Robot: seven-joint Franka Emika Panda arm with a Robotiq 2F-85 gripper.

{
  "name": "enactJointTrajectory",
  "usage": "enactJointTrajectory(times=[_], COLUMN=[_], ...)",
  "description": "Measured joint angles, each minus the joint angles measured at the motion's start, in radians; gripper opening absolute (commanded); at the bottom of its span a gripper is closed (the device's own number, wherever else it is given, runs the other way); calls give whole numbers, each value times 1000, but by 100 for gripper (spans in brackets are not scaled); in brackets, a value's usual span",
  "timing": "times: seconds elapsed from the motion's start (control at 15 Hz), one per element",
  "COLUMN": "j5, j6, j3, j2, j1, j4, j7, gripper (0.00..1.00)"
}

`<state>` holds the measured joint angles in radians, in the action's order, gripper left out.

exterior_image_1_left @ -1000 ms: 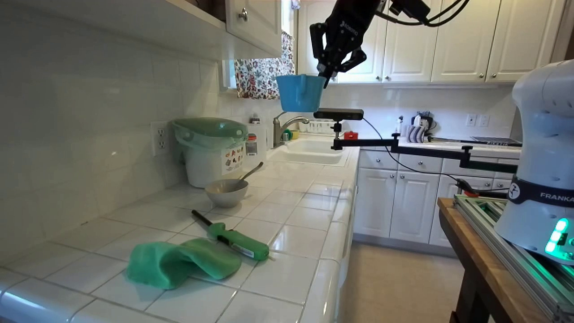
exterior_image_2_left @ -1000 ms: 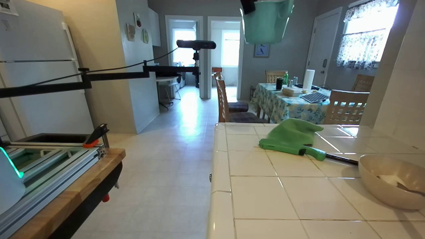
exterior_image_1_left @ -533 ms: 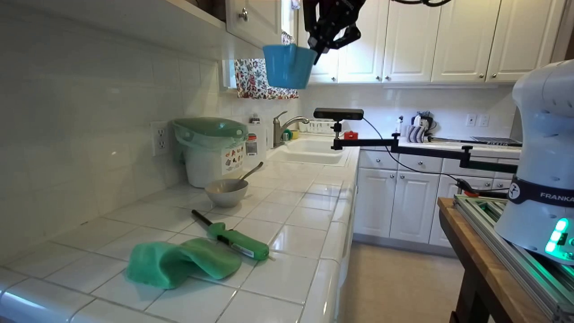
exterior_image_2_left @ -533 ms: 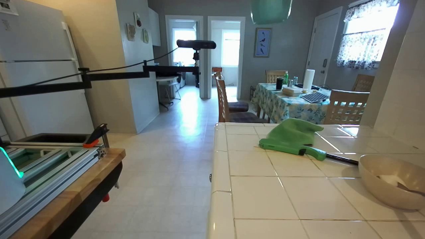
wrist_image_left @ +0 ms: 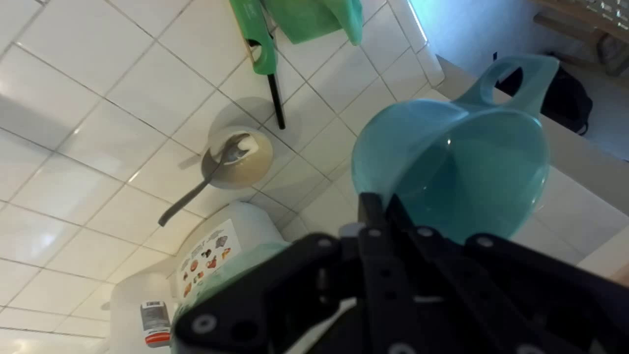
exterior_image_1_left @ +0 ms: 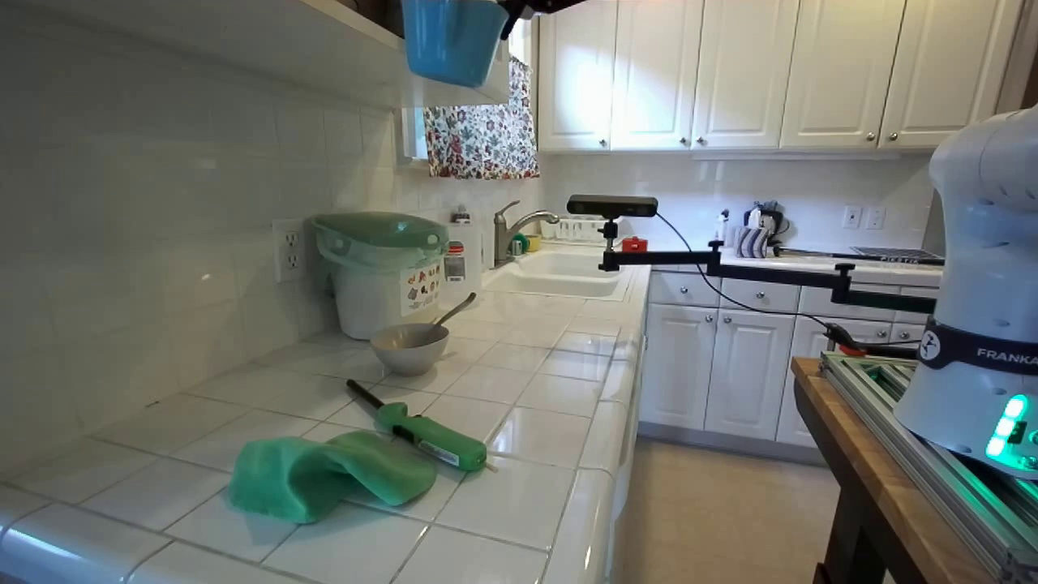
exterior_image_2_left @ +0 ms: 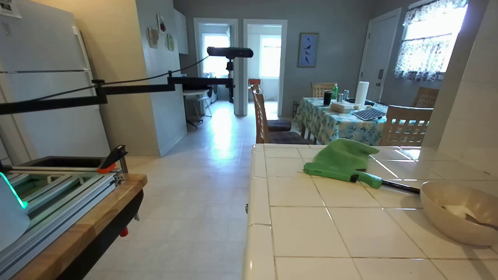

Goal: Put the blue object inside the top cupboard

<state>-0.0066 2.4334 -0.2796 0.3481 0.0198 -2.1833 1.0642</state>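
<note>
The blue cup (exterior_image_1_left: 454, 45) is held in the air at the top of an exterior view, in front of the underside and door area of the top cupboard (exterior_image_1_left: 349, 69). Its upper part is cut off by the frame. A strip of the cupboard's dark open interior shows just left of it. In the wrist view the cup (wrist_image_left: 491, 177) is tilted, with its handle pointing away to the upper right. My gripper (wrist_image_left: 382, 201) is shut on the cup's rim, one finger inside and one outside. Only its fingertips (exterior_image_1_left: 511, 16) show in an exterior view.
On the tiled counter lie a green cloth (exterior_image_1_left: 332, 474) and a green lighter (exterior_image_1_left: 438, 438). A bowl with a spoon (exterior_image_1_left: 409, 349) and a green-lidded white bin (exterior_image_1_left: 381, 280) stand behind them. A camera on a black bar (exterior_image_1_left: 612, 207) sticks out over the counter's side.
My gripper and the cup have moved up and left toward the cupboard in an exterior view, covering its door knob. In the opposite view the cup has risen out of frame. The grip has held.
</note>
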Motion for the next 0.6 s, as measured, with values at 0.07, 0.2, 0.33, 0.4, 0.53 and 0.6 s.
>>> enactJointTrajectory(times=[0.07, 0.2, 0.33, 0.4, 0.53, 0.6], j5=[-13, -37, -58, -61, -62, -62], j6=[0, -1, -12, -23, -55, -68], j3=[-1, -1, 0, 4, 21, 31], j2=[-35, -104, -157, -174, -191, -196], j1=[-2, -2, -2, -2, -2, -2], j4=[38, 121, 202, 236, 292, 314], j7=[0, 1, 6, 7, 7, 7], gripper=[1, 1, 1, 1, 1, 1])
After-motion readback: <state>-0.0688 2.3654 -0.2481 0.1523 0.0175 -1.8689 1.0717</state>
